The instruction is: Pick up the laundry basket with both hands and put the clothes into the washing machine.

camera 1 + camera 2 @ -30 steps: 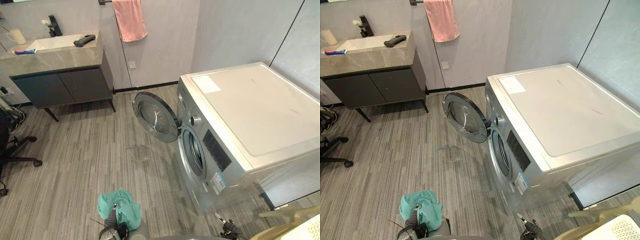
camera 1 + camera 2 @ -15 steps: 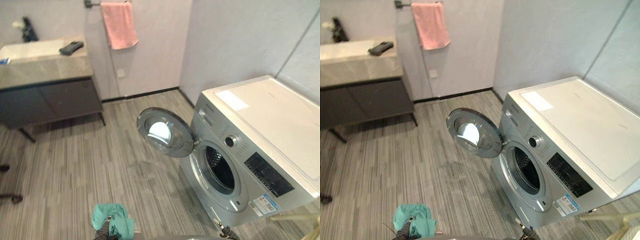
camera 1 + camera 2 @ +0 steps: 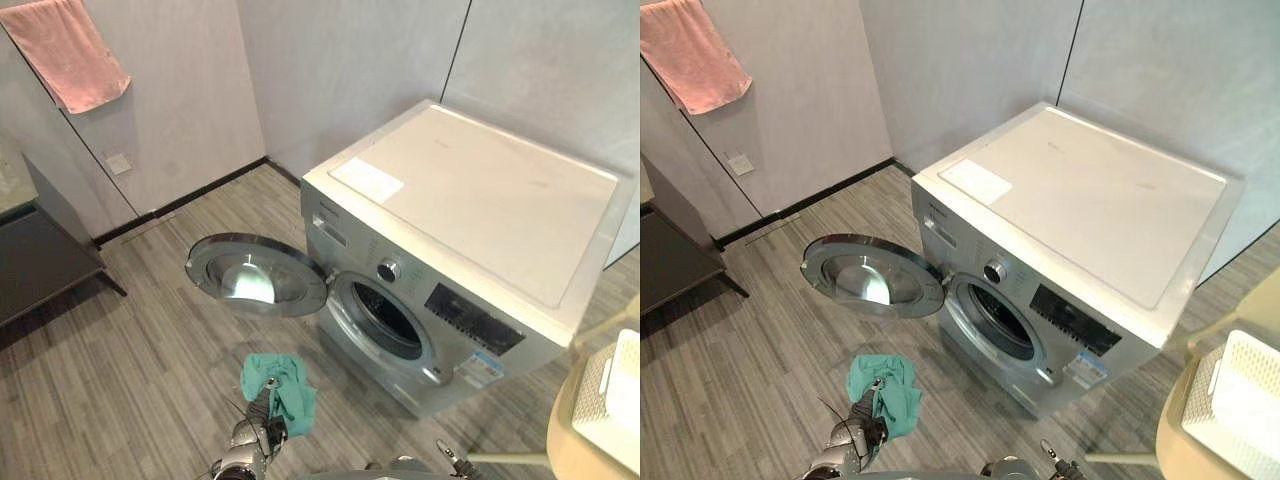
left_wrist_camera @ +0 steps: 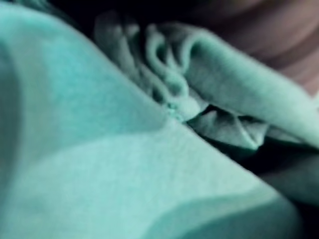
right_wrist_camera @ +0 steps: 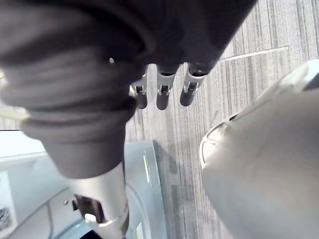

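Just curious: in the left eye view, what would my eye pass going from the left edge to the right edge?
Pink towel → open washer door → drum opening → white laundry basket.

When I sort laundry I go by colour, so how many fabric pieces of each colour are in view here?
Pink: 1, the towel hanging on the wall.
Teal: 1, the cloth held up in front of the washing machine.
Total: 2.
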You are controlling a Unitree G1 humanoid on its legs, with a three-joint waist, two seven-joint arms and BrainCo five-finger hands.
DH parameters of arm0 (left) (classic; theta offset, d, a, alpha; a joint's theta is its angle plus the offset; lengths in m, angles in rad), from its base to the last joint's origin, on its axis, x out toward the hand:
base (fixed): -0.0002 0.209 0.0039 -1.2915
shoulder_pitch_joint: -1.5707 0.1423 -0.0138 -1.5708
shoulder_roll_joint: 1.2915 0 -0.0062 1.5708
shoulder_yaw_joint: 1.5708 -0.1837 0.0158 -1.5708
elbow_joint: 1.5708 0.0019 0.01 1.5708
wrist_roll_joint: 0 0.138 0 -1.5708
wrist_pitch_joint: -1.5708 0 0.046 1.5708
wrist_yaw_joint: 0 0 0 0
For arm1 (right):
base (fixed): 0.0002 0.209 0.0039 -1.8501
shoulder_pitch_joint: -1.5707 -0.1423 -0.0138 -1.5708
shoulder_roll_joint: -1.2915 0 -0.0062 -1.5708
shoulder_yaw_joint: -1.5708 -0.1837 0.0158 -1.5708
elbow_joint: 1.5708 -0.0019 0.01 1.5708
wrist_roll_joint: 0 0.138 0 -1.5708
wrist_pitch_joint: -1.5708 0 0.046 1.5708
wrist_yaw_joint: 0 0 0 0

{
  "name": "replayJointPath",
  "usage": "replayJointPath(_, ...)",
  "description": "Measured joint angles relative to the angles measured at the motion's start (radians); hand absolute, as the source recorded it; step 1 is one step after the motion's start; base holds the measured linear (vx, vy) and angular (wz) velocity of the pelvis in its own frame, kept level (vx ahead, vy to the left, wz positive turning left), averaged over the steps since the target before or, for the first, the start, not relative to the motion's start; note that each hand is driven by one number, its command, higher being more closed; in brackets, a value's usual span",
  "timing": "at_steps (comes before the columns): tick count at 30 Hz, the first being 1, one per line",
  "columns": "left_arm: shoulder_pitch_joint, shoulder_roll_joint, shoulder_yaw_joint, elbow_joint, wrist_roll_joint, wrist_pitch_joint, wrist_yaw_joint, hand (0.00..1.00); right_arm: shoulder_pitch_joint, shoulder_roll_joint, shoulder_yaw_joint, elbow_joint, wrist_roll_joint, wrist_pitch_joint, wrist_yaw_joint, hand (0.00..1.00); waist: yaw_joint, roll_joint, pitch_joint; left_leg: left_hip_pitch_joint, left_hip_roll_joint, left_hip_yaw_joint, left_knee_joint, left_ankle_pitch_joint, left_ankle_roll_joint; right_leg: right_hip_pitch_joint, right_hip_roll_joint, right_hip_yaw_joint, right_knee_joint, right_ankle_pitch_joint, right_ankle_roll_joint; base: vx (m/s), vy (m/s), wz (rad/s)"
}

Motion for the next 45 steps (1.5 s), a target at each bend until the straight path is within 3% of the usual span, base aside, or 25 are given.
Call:
replayJointPath(1, 0.021, -0.005, 0.01, -0.03, 0.0, 0.0, -0.007, 1.0, 0.0, -0.003, 0.025, -0.008, 0.0, 0.0, -0.001, 0.0, 0.005, 0.018, 0.006, -0.092, 0.061, -0.058, 0.233, 0.009, 0.021, 0.032, 0.027, 0.013, -0.016, -0.001, 0.0, 0.16, -0.042, -0.52)
replayJointPath(2, 0.037, -0.006, 0.021, -0.047, 0.0, 0.0, -0.007, 1.0, -0.002, -0.02, 0.045, -0.022, 0.0, 0.0, -0.001, 0.0, 0.016, 0.048, 0.02, -0.166, 0.097, -0.147, 0.42, 0.075, 0.052, 0.057, 0.055, 0.042, -0.02, -0.009, -0.001, 0.12, 0.006, -0.7)
replayJointPath(4, 0.078, 0.007, 0.03, -0.047, 0.0, -0.001, -0.005, 1.0, -0.011, -0.031, 0.069, -0.03, 0.0, -0.002, -0.002, 0.0, 0.039, 0.053, 0.023, -0.236, 0.091, -0.241, 0.586, 0.218, 0.026, 0.097, 0.065, 0.115, -0.04, -0.017, -0.003, 0.17, 0.088, -1.04)
replayJointPath(6, 0.087, 0.022, 0.032, -0.049, -0.002, -0.012, -0.005, 1.0, -0.015, -0.036, 0.086, -0.035, -0.002, -0.005, -0.004, 0.0, 0.05, 0.059, 0.024, -0.299, 0.071, -0.276, 0.665, 0.109, 0.057, 0.115, 0.055, 0.173, -0.057, -0.017, -0.002, 0.25, 0.122, -1.01)
replayJointPath(8, 0.101, 0.038, 0.07, -0.048, -0.006, -0.024, -0.005, 1.0, -0.048, -0.033, 0.104, -0.025, -0.005, -0.003, -0.004, 0.0, 0.06, 0.041, 0.029, -0.332, 0.03, -0.277, 0.54, 0.001, 0.055, 0.128, 0.016, 0.268, -0.076, -0.003, 0.019, 0.25, 0.172, -1.2)
replayJointPath(9, 0.107, 0.044, 0.072, -0.047, -0.013, -0.026, -0.005, 1.0, -0.054, -0.032, 0.116, -0.022, -0.006, -0.003, -0.002, 0.0, 0.06, 0.036, 0.028, -0.33, 0.021, -0.284, 0.465, -0.009, 0.053, 0.129, 0.005, 0.292, -0.079, 0.0, 0.024, 0.28, 0.224, -1.28)
replayJointPath(10, 0.121, 0.051, 0.078, -0.044, -0.021, -0.027, -0.005, 1.0, -0.066, -0.03, 0.138, -0.022, -0.008, -0.004, -0.001, 0.0, 0.063, 0.032, 0.026, -0.308, 0.001, -0.323, 0.271, -0.009, 0.051, 0.13, -0.016, 0.34, -0.085, 0.005, 0.034, 0.34, 0.365, -1.28)
replayJointPath(11, 0.129, 0.044, 0.102, -0.035, -0.021, -0.027, -0.004, 1.0, -0.073, -0.03, 0.166, -0.024, -0.017, -0.008, 0.0, 0.0, 0.064, 0.04, 0.021, -0.272, -0.016, -0.382, 0.054, 0.005, 0.041, 0.133, -0.027, 0.378, -0.099, 0.012, 0.052, 0.32, 0.403, -1.27)
replayJointPath(12, 0.137, 0.039, 0.107, -0.025, -0.022, -0.028, -0.003, 1.0, -0.073, -0.036, 0.174, -0.023, -0.028, -0.012, 0.002, 0.0, 0.065, 0.049, 0.014, -0.251, -0.028, -0.435, -0.042, 0.035, 0.022, 0.131, -0.03, 0.396, -0.109, 0.014, 0.079, 0.31, 0.466, -1.12)
replayJointPath(13, 0.151, 0.034, 0.103, 0.012, -0.022, -0.028, -0.002, 1.0, -0.074, -0.054, 0.179, -0.01, -0.044, -0.021, 0.002, 0.0, 0.066, 0.075, -0.006, -0.244, -0.05, -0.538, -0.108, 0.07, -0.076, 0.135, -0.031, 0.434, -0.132, 0.01, 0.122, 0.19, 0.337, -0.62)
replayJointPath(14, 0.143, 0.043, 0.1, 0.028, -0.022, -0.026, -0.005, 1.0, -0.084, -0.048, 0.191, 0.012, -0.046, -0.025, 0.002, 0.0, 0.055, 0.058, -0.008, -0.243, -0.08, -0.521, -0.095, 0.061, -0.061, 0.146, -0.058, 0.445, -0.145, 0.012, 0.131, 0.25, 0.352, -0.49)
replayJointPath(15, 0.132, 0.085, 0.087, 0.043, -0.023, -0.025, 0.002, 1.0, -0.086, -0.043, 0.211, 0.037, -0.056, -0.022, 0.007, 0.0, 0.053, 0.02, -0.011, -0.216, -0.104, -0.491, -0.118, 0.063, -0.043, 0.145, -0.074, 0.457, -0.152, 0.029, 0.142, 0.22, 0.231, -0.23)
replayJointPath(17, 0.121, 0.133, 0.055, 0.075, -0.02, -0.025, 0.016, 1.0, -0.077, -0.038, 0.215, 0.063, -0.078, -0.023, 0.015, 0.0, 0.056, -0.006, -0.021, -0.164, -0.135, -0.462, -0.172, 0.071, -0.027, 0.153, -0.092, 0.439, -0.155, 0.064, 0.14, 0.17, 0.157, -0.32)
replayJointPath(21, 0.107, 0.138, -0.05, 0.079, 0.002, -0.025, 0.017, 1.0, -0.073, -0.071, 0.215, 0.1, -0.098, -0.026, 0.023, 0.0, 0.052, 0.008, -0.031, -0.073, -0.152, -0.388, -0.306, 0.112, 0.012, 0.126, -0.122, 0.489, -0.151, 0.145, 0.178, 0.08, 0.134, -0.38)
replayJointPath(26, 0.057, 0.15, -0.161, 0.072, 0.031, -0.027, 0.016, 1.0, -0.06, -0.096, 0.209, 0.12, -0.122, -0.018, 0.023, 0.0, 0.026, 0.006, -0.026, -0.118, -0.174, -0.351, -0.369, 0.129, 0.022, 0.011, -0.145, 0.508, -0.138, 0.149, 0.175, -0.03, 0.045, -0.39)
replayJointPath(31, 0.037, 0.163, -0.227, 0.006, 0.06, -0.034, 0.014, 1.0, -0.065, -0.104, 0.218, 0.057, -0.121, -0.025, 0.024, 0.0, 0.003, 0.006, 0.052, -0.139, -0.123, -0.287, -0.322, 0.11, 0.027, -0.13, -0.099, 0.567, 0.048, 0.17, 0.181, -0.09, 0.006, -0.47)
replayJointPath(34, 0.021, 0.162, -0.229, -0.013, 0.054, -0.041, 0.015, 1.0, -0.066, -0.108, 0.244, 0.044, -0.12, -0.028, 0.023, 0.0, 0.003, -0.004, 0.068, -0.161, -0.104, -0.263, -0.316, 0.11, 0.026, -0.176, -0.093, 0.545, 0.056, 0.197, 0.177, -0.05, -0.001, -0.31)
replayJointPath(39, 0.011, 0.162, -0.267, -0.031, 0.024, -0.042, 0.021, 1.0, -0.077, -0.12, 0.291, 0.044, -0.113, -0.029, 0.021, 0.0, 0.003, -0.016, 0.088, -0.2, -0.115, -0.22, -0.296, 0.111, 0.024, -0.187, -0.12, 0.505, -0.031, 0.197, 0.177, -0.02, -0.001, -0.24)
replayJointPath(41, -0.013, 0.158, -0.27, -0.063, -0.003, -0.045, 0.022, 1.0, -0.097, -0.122, 0.301, 0.042, -0.109, -0.031, 0.021, 0.0, 0.006, -0.021, 0.126, -0.242, -0.11, -0.219, -0.243, 0.11, 0.023, -0.192, -0.122, 0.479, -0.062, 0.191, 0.184, -0.04, -0.04, -0.09)
replayJointPath(45, -0.089, 0.134, -0.308, -0.14, -0.086, -0.055, 0.029, 1.0, -0.131, -0.129, 0.303, 0.001, -0.084, -0.041, 0.014, 0.0, 0.005, -0.002, 0.203, -0.411, -0.072, -0.269, -0.053, 0.071, 0.013, -0.285, -0.098, 0.443, 0.032, 0.111, 0.183, -0.13, -0.084, 0.17)
